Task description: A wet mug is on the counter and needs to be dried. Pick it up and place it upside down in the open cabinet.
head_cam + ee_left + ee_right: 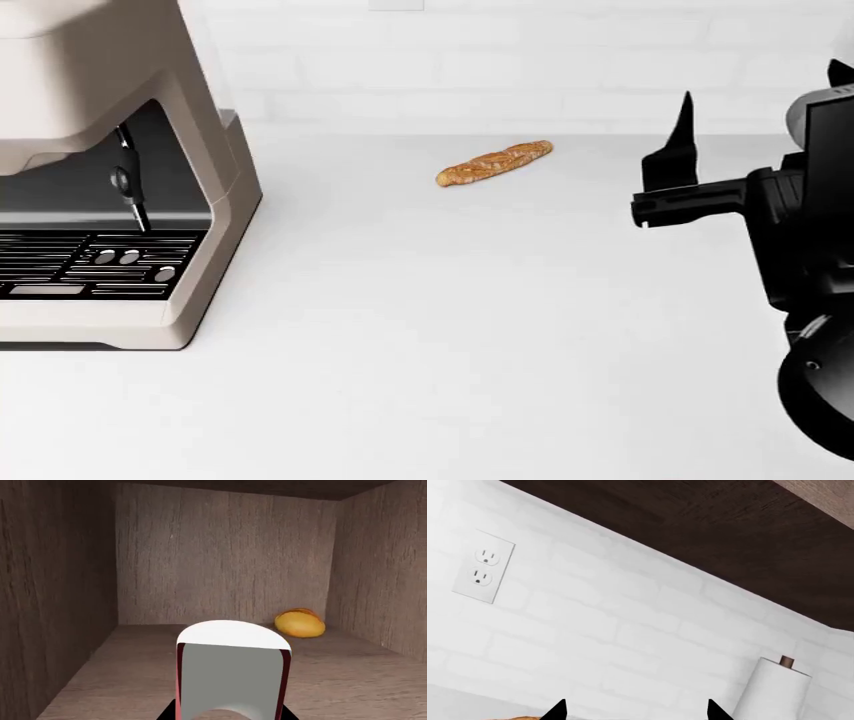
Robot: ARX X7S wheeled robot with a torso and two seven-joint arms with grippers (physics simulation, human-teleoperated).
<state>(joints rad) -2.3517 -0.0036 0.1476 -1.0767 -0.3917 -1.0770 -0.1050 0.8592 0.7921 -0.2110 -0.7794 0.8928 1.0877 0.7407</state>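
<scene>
Left wrist view has the mug (232, 672) already inside the open cabinet (220, 555), gripped by the left gripper whose fingertips just show at the bottom edge, so the placing step is on, and next it presumably needs lowering rim-down onto the shelf before letting go.

**What the views leave out**

In the left wrist view the mug (230, 675) is cut off by the picture's edge, and it hides part of the left gripper, so its grip cannot be fully judged. A golden-orange item (300, 623) at the cabinet (220, 555) floor's back corner is too indistinct to name. The coffee machine (100, 170) and the right gripper's (681, 160) arm run past the head view's edges. The right wrist view shows mostly wall and the cabinet's underside, with only two fingertips (557, 711) and a sliver of baguette (514, 718).
</scene>
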